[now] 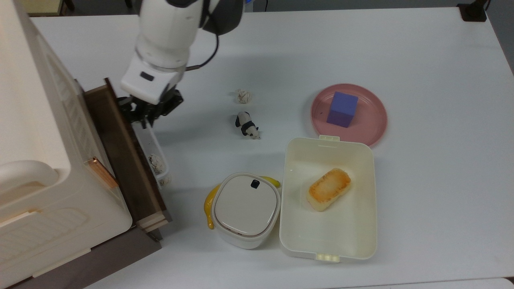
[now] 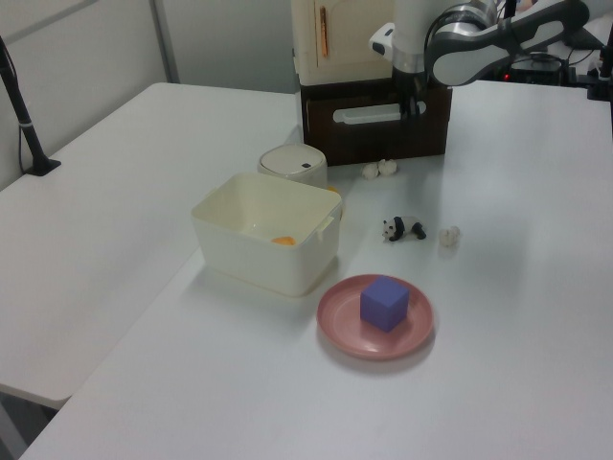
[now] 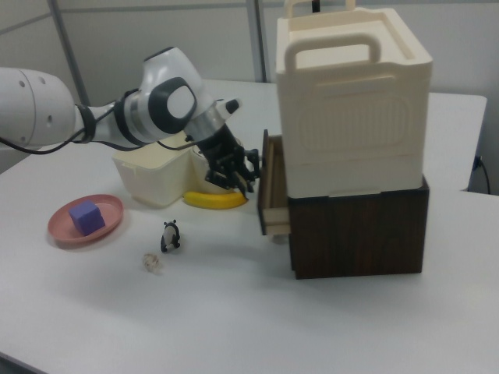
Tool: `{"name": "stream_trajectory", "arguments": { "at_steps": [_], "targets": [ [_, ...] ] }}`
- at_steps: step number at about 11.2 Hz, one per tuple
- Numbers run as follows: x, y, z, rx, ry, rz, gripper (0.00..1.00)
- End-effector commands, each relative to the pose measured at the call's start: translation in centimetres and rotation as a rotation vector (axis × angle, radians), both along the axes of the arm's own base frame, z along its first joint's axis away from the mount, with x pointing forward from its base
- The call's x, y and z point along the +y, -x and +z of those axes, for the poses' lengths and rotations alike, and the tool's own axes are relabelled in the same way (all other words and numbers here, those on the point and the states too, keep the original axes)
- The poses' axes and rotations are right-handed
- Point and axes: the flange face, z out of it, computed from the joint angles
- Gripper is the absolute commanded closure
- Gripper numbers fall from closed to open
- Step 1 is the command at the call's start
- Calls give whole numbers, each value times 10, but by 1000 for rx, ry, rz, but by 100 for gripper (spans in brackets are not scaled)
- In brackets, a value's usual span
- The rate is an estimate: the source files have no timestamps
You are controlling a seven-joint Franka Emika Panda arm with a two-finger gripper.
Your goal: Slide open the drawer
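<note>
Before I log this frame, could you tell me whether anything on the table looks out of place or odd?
Two crumpled white lumps lie right under the handle of the partly open drawer, in its path. A banana is right beside the small lidded container. Nothing looks spilled or damaged.
</note>
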Motion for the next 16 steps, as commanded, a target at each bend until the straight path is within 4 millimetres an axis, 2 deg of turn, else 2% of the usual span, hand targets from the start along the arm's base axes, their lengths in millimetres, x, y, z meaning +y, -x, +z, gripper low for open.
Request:
{"name": "stream_trajectory", "arguments": {
  "at_steps": [1, 2, 4, 5, 6, 7, 9, 13, 15, 16],
  "targets": [
    [105, 24, -24, 66, -110, -70, 99],
    [115, 27, -22, 74, -113, -72, 99],
    [117, 29, -18, 78, -113, -72, 97],
    [116, 29, -16, 74, -114, -75, 90],
    [114, 29, -15, 67, -118, -104, 31],
    [114, 26, -7, 21, -134, -196, 0],
    [112, 22, 7, -42, -154, -308, 0],
    [102, 16, 63, -82, -158, -379, 0],
    [111, 24, 68, -79, -172, -456, 0],
    [125, 33, 72, -54, -174, -482, 0]
  ]
}}
